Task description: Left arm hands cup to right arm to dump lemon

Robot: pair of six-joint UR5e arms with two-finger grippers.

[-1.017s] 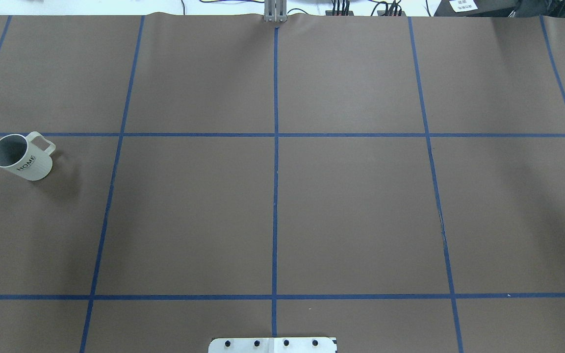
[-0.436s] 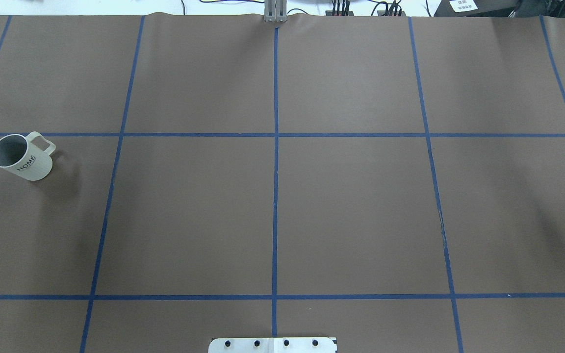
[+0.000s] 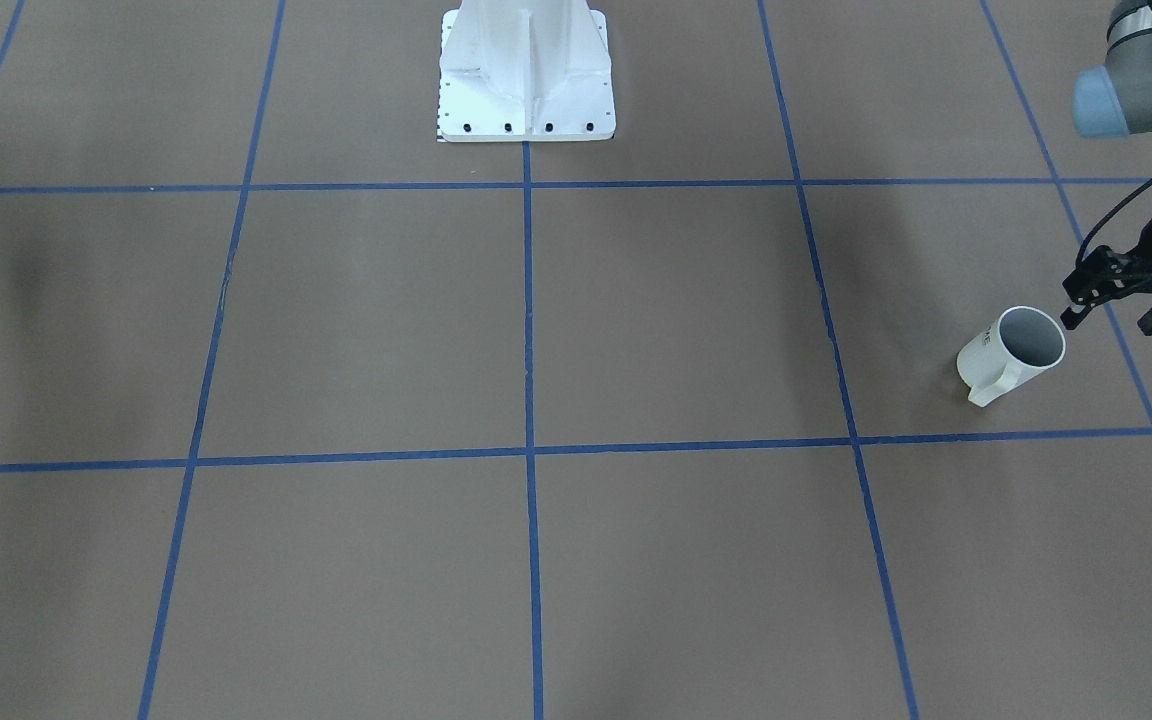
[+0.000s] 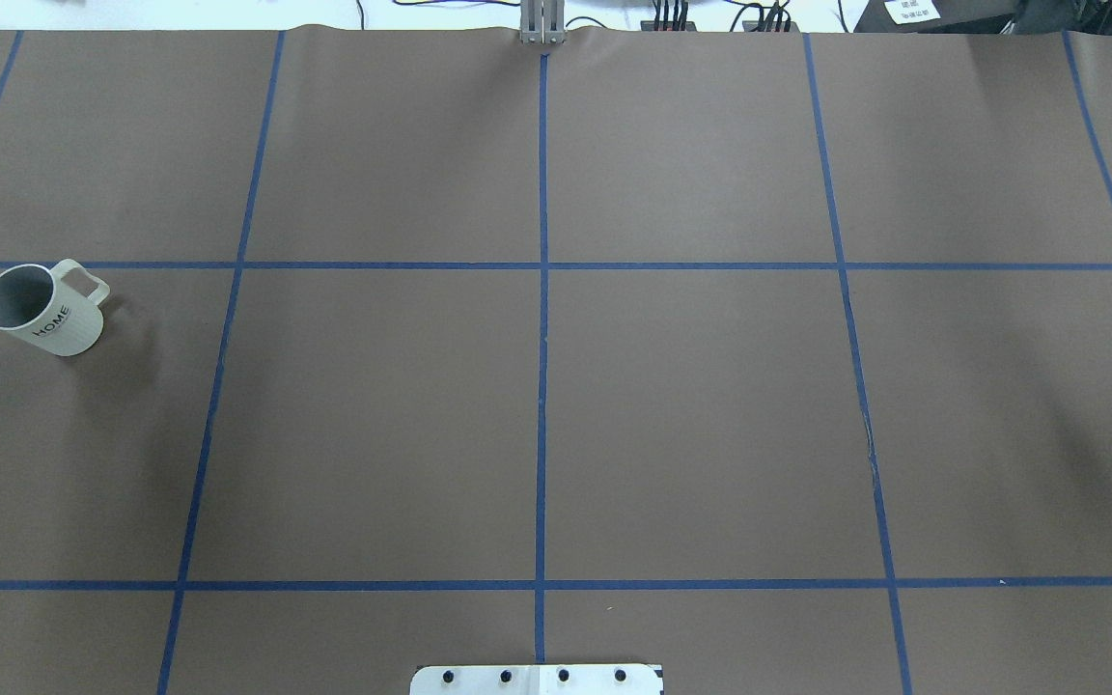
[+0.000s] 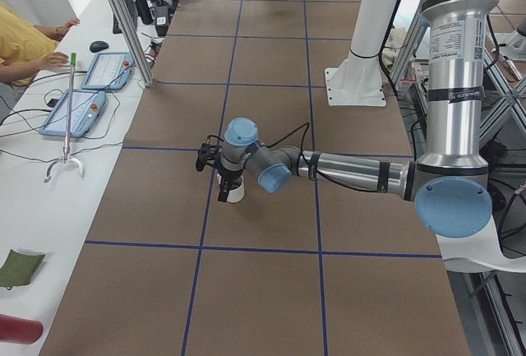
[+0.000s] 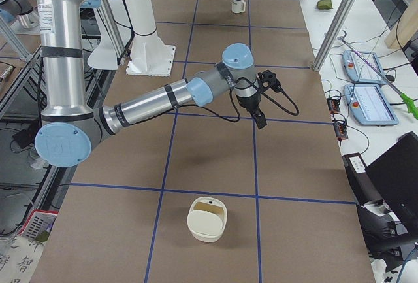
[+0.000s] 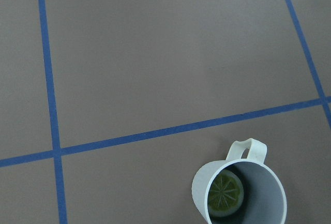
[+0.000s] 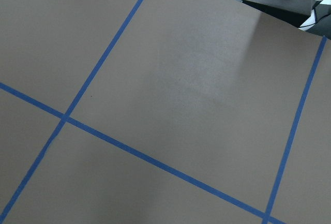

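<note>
Plainly, the left gripper (image 3: 1108, 324) hung with its jaws spread wide and gripping nothing. One fingertip was just beside the rim of the cup (image 3: 981, 362) — whether touching it could not be told — while the right gripper (image 6: 260, 121) showed clearly only in a side view, where its jaws could not be judged. The cup bore black "HOME" lettering on its white smooth wall, had a loop handle and a grey inside, and stood upright far out on the robot's left side of the table (image 4: 691, 405), with a greenish lemon slice (image 7: 226, 195) lying flat in its bottom.
</note>
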